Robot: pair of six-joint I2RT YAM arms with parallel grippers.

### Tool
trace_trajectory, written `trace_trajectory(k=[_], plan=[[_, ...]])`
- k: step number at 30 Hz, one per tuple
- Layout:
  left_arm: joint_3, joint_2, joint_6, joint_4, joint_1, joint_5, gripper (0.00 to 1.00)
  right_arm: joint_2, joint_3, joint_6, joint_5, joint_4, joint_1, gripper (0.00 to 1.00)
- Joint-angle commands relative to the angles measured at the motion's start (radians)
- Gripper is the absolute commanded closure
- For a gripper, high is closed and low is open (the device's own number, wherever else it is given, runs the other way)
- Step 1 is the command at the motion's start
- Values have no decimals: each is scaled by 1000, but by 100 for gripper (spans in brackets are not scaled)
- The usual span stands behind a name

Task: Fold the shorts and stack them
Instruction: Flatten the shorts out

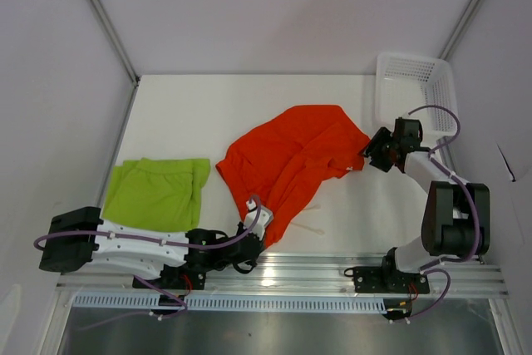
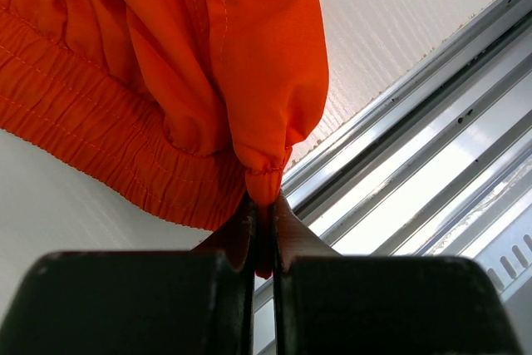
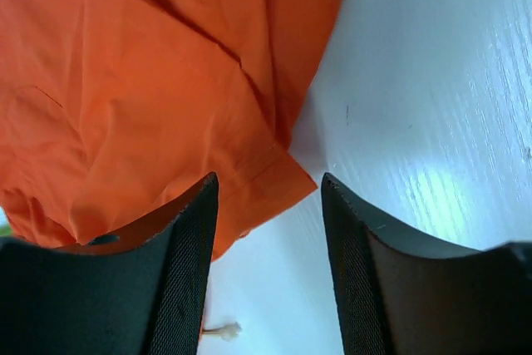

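The orange-red shorts lie rumpled in the middle of the table, a white drawstring trailing at their near edge. My left gripper is shut on a bunched waistband corner of the orange-red shorts near the front rail. My right gripper is open just above the shorts' right corner, its fingers straddling the hem. The lime green shorts lie folded flat at the left.
A white mesh basket stands at the back right. The metal rail runs along the table's near edge, also in the left wrist view. Enclosure walls stand at left, right and back.
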Motion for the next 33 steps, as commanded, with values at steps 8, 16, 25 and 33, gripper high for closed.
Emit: trace_trajectory(k=[8, 16, 25, 33], plan=[[-7, 18, -11, 13, -23, -16, 100, 93, -8, 42, -174, 207, -41, 41], [-1, 16, -17, 4, -24, -22, 100, 134, -36, -4, -220, 302, -69, 39], [1, 13, -41, -22, -23, -37, 100, 105, -71, 1, -298, 330, -97, 59], [18, 6, -106, -94, -18, -76, 100, 111, -175, 91, -514, 492, -172, 96]])
